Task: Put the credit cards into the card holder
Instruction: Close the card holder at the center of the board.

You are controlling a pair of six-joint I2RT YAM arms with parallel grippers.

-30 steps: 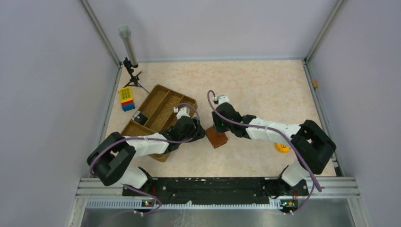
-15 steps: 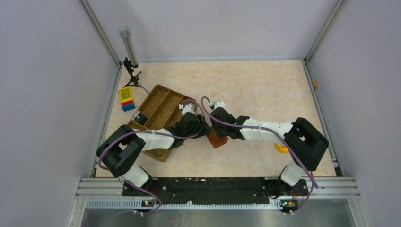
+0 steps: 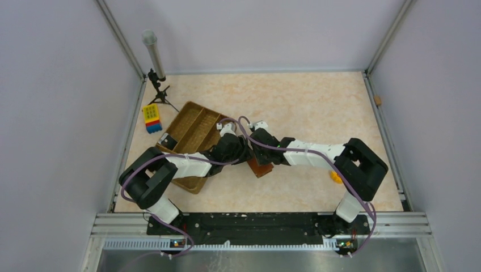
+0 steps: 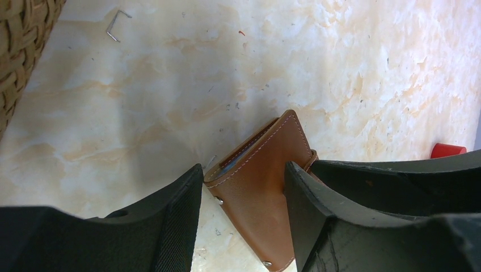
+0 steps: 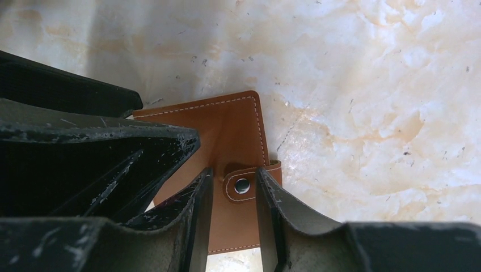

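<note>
closer together than a second ago, left tool and right tool meet at the card holder, mid-bench near the woven tray. left tool, half open, presses its two sides; right tool, narrower, is open around its snap tab.

Your left arm folds back at the elbow near its near-left base, then runs low and rightward. Your right arm stretches leftward from the near-right base, and the two wrists meet in the middle. The left gripper holds its fingers apart, one at each edge of the card holder; whether they press it is unclear. The right gripper has its fingers drawn narrow, but still open over the holder's snap tab.
</note>
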